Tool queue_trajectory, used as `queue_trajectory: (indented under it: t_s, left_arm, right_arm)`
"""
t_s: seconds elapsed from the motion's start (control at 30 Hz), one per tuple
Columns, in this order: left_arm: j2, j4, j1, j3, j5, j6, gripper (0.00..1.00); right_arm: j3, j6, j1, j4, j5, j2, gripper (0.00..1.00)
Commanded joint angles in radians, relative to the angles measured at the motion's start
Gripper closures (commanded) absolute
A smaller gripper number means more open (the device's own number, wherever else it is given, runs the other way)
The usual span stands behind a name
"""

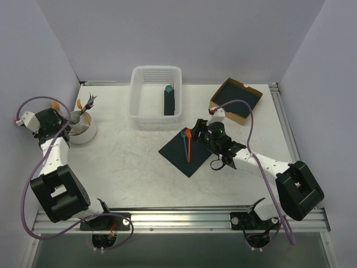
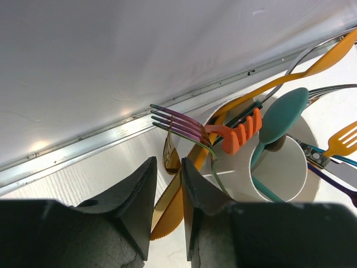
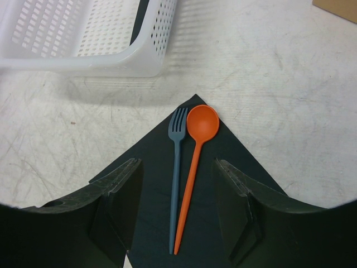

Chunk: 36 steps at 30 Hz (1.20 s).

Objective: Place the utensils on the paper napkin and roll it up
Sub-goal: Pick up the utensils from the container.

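The paper napkin (image 1: 184, 156) (image 3: 150, 178) lies flat as a dark diamond in the middle of the table. On it, side by side, lie an orange spoon (image 1: 188, 144) (image 3: 195, 156) and a grey-blue fork (image 1: 184, 143) (image 3: 177, 162). My right gripper (image 1: 196, 135) (image 3: 176, 167) hovers open over them, one finger on each side, touching neither. My left gripper (image 1: 68, 124) (image 2: 167, 167) is at the white cup (image 1: 83, 134) (image 2: 279, 173) at the far left. Its jaws stand narrow, with a yellow-orange knife (image 2: 167, 212) blade in the gap; contact is unclear. An orange fork (image 2: 237, 137) rests in the cup.
The cup also holds a teal spoon (image 2: 284, 114), a rainbow metal fork (image 2: 178, 125) and other cutlery. A white perforated basket (image 1: 139, 106) at the back holds a dark roll with a teal tip (image 1: 169, 100). A cardboard box (image 1: 245, 86) of dark sheets stands at the back right.
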Motion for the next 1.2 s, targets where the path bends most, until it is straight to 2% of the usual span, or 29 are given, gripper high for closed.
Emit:
queue_trajectory:
  t_s: [0.0,0.1,0.23,0.37,0.53,0.7,0.97,1.1,1.17]
  left_arm:
    - [-0.011,-0.020,-0.001,0.021,-0.037,0.016,0.67]
    - [-0.034,0.012,-0.001,0.000,-0.066,0.034,0.65]
    - [-0.010,0.038,-0.001,0.006,-0.029,0.031,0.65]
    - [-0.008,0.142,0.002,-0.026,0.024,0.053,0.64]
    - [0.032,0.136,0.006,-0.005,0.028,0.070,0.64]
    - [0.039,0.154,0.011,-0.006,0.025,0.076,0.71]
    - [0.044,0.135,0.012,-0.011,-0.020,0.097,0.72]
    - [0.043,0.130,0.011,0.000,-0.020,0.107,0.82]
    - [0.027,0.125,0.008,0.000,-0.020,0.110,0.83]
  right_arm:
    - [0.020,0.002,0.006,0.005,0.020,-0.045,0.47]
    - [0.020,0.000,0.009,0.005,0.026,-0.048,0.47]
    - [0.018,0.000,0.010,0.004,0.028,-0.052,0.46]
    - [0.018,0.000,0.010,0.001,0.029,-0.057,0.46]
    - [0.015,0.000,0.010,0.001,0.029,-0.057,0.46]
    - [0.017,0.003,0.010,0.004,0.028,-0.055,0.46]
    - [0.015,0.003,0.012,0.004,0.028,-0.054,0.45]
    - [0.017,0.003,0.015,0.004,0.028,-0.054,0.45]
    - [0.018,0.003,0.015,0.004,0.028,-0.054,0.45]
